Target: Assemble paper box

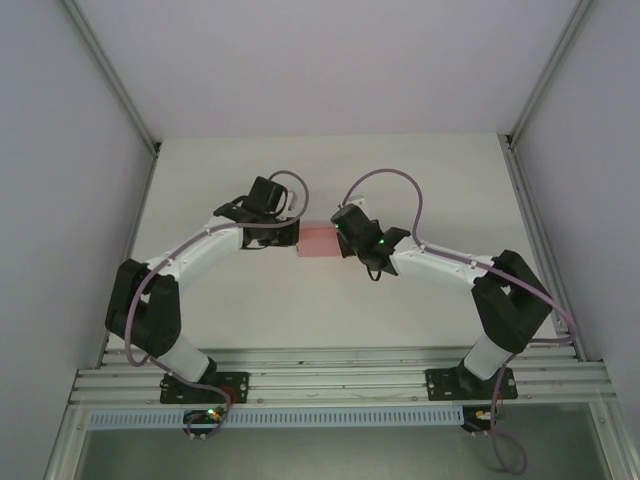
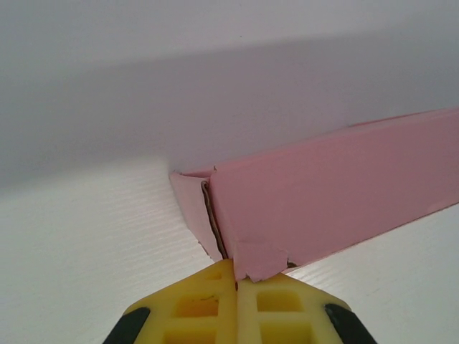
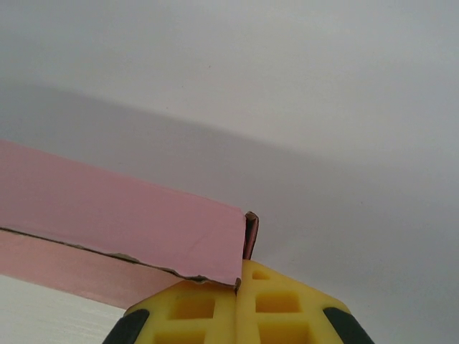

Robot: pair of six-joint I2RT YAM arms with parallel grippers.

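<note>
The paper box [image 1: 320,242] is a small pale pink folded box at the middle of the table, held between my two arms. My left gripper [image 1: 297,233] meets its left end. In the left wrist view the yellow fingers [image 2: 193,304] are pressed together at the box's [image 2: 330,193] near corner, where the end flap's edge runs into their seam and a ragged tab lies over one finger. My right gripper [image 1: 341,240] is at the other end. Its jaws are shut at the corner of the box [image 3: 107,208], with the end flap's edge entering the seam.
The white table [image 1: 330,170] is walled by grey panels at the back and both sides. An aluminium rail [image 1: 340,378] carries both arm bases along the near edge. Cables loop above each wrist.
</note>
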